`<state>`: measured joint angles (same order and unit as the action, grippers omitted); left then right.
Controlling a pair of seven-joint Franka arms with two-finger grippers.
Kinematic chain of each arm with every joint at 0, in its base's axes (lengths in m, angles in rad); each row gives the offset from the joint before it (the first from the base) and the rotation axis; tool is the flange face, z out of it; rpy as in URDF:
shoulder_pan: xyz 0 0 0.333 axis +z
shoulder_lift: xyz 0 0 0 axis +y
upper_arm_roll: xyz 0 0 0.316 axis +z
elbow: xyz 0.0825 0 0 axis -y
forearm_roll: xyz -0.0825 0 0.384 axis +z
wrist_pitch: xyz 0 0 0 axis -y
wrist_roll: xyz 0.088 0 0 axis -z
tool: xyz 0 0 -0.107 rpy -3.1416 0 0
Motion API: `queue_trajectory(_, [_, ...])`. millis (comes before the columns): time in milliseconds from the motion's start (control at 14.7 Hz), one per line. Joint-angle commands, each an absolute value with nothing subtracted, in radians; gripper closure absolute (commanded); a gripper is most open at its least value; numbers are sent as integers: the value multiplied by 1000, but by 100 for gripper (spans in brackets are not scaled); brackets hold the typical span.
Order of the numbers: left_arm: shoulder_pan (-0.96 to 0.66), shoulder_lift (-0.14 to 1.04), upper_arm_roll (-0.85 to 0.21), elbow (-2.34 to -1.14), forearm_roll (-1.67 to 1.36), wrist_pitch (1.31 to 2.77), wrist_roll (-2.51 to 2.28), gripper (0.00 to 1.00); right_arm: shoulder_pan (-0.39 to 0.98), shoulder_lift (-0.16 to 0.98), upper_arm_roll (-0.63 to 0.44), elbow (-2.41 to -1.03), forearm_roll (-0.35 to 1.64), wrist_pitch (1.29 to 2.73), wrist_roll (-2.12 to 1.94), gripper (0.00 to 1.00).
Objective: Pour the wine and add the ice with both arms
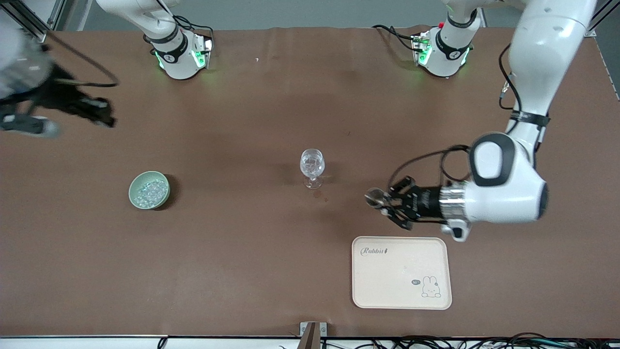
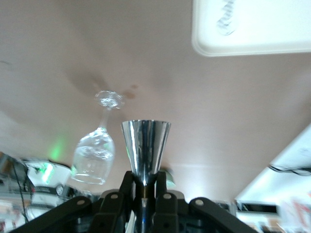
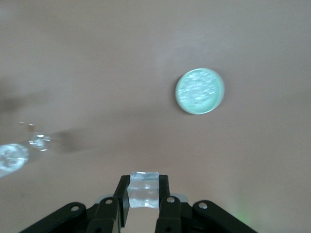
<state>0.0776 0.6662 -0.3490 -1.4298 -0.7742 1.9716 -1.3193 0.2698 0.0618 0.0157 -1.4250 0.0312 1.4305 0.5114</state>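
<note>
Left gripper [image 1: 382, 201] clamps the jigger [image 1: 373, 197] at its waist, over bare table between glass [image 1: 312, 167] and tray [image 1: 401, 272]. Right gripper [image 3: 144, 196] pinches an ice chunk [image 3: 144, 189], up over its end of the table; bowl [image 1: 149, 190] holds more ice.

Front high overhead; wrists close; all share glass [image 1: 312, 167].
</note>
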Motion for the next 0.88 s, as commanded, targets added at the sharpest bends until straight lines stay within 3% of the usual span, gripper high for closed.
queue_trajectory(0, [147, 799, -362, -1327, -912, 1971, -1211, 98, 314, 115, 96, -1433, 38, 1506, 679, 100])
queue_trajectory(136, [170, 880, -353, -1278, -988, 1988, -1145, 98, 316, 181, 179, -1422, 35, 1554, 782, 100])
queue_trajectory(340, [186, 952, -351, -1264, -1028, 2130, -1074, 98, 331, 303, 282, -1369, 25, 1647, 898, 100])
queue_trajectory(612, [204, 1049, -351, -1207, -1106, 2201, -1033, 96, 443, 500, 285, -1218, 8, 1684, 1047, 100])
queue_trajectory(816, [215, 1086, -347, -1209, -1172, 2210, -982, 93, 494, 578, 287, -1183, 0, 1745, 1135, 100])
